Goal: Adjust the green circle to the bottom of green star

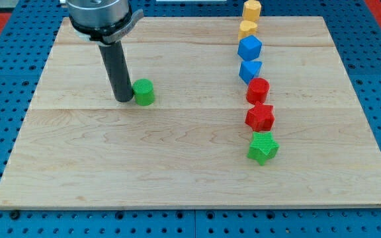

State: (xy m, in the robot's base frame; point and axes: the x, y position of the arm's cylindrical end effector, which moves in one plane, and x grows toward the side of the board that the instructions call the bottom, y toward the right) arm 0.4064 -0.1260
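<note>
The green circle lies on the wooden board left of centre. My tip stands right against its left side, touching or nearly touching it. The green star lies at the view's lower right, at the bottom end of a column of blocks. The circle is far to the left of the star and higher in the view.
A column of blocks runs up from the green star: a red star, a red round block, a blue block, a blue hexagon-like block, and two yellow blocks. The wooden board sits on a blue pegboard.
</note>
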